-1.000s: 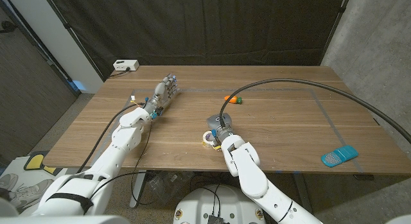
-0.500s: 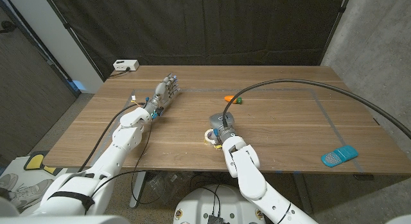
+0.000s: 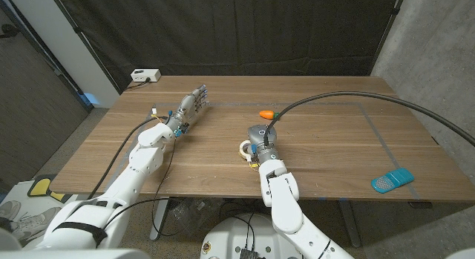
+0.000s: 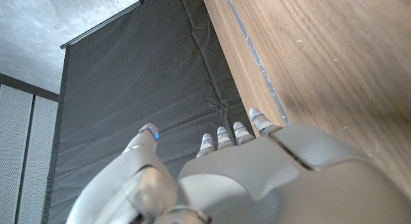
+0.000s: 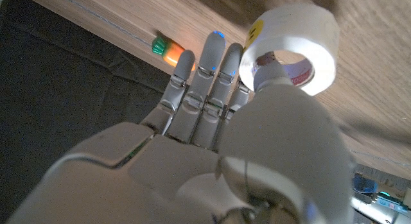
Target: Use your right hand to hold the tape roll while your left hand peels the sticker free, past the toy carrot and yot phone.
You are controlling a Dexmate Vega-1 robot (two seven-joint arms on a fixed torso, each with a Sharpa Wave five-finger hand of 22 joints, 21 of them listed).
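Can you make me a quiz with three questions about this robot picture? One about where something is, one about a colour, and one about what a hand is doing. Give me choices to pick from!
1. Where is the toy phone?
A. Near the table's front right corner
B. Beside the left hand
C. On top of the tape

2. What colour is the toy carrot?
A. Purple with a yellow top
B. Orange with a green top
C. All white

3. What is the left hand doing?
A. Squeezing the carrot
B. Pulling at the tape
C. Holding nothing, fingers stretched out

Answers:
1. A, the blue phone lies far over on the robot's right near the front edge of the table.
2. B, the right wrist view shows orange with green at one end.
3. C, it sits far from the tape roll, which is by the right hand.
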